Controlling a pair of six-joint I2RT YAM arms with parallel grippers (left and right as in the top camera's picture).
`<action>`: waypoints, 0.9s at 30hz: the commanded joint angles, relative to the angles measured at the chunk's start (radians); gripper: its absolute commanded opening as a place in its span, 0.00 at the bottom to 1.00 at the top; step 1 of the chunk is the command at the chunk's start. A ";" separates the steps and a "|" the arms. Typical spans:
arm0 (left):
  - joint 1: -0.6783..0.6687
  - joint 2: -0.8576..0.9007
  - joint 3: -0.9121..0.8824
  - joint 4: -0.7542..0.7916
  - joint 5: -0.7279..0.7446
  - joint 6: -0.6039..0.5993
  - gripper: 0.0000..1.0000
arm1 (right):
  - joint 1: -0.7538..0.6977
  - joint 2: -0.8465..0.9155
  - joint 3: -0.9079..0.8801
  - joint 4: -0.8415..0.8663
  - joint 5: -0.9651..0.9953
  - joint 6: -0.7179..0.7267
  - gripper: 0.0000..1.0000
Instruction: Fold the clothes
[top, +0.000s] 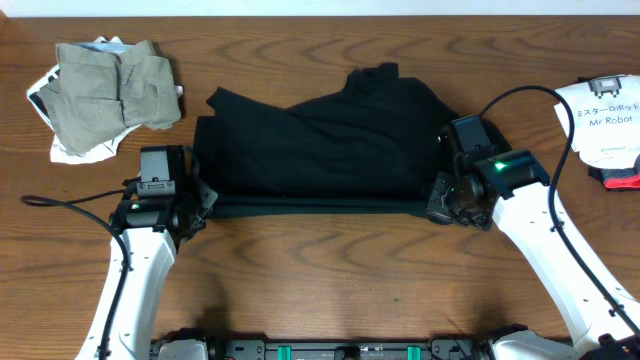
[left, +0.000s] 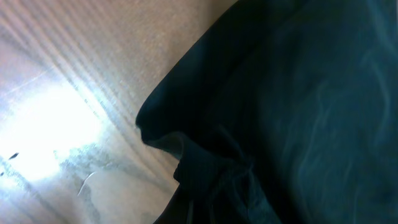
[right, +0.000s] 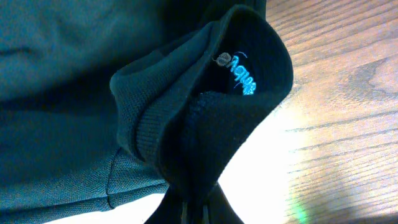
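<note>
The black shirt (top: 320, 135) lies spread in the middle of the table, its near edge pulled into a straight line between my two grippers. My left gripper (top: 205, 200) is shut on the shirt's near left corner. In the left wrist view the dark fabric (left: 292, 106) bunches toward the bottom and hides the fingers. My right gripper (top: 438, 200) is shut on the near right corner. The right wrist view shows a fold of black cloth (right: 186, 124) with a small pale printed mark (right: 242, 76), pinched at the bottom of the frame.
A folded khaki-grey garment (top: 115, 88) lies on a white printed one (top: 72, 150) at the far left. A white printed item (top: 605, 115) and a red object (top: 625, 178) sit at the right edge. Cables trail beside both arms.
</note>
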 joint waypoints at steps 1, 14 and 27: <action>0.003 -0.003 0.017 0.017 -0.037 0.021 0.06 | -0.011 -0.010 -0.004 0.000 0.083 0.026 0.03; -0.073 0.089 0.017 0.105 -0.039 0.037 0.06 | -0.011 -0.010 -0.061 0.093 0.103 0.049 0.05; -0.081 0.140 0.017 0.134 -0.116 0.047 0.06 | -0.011 -0.004 -0.061 0.190 0.130 0.048 0.12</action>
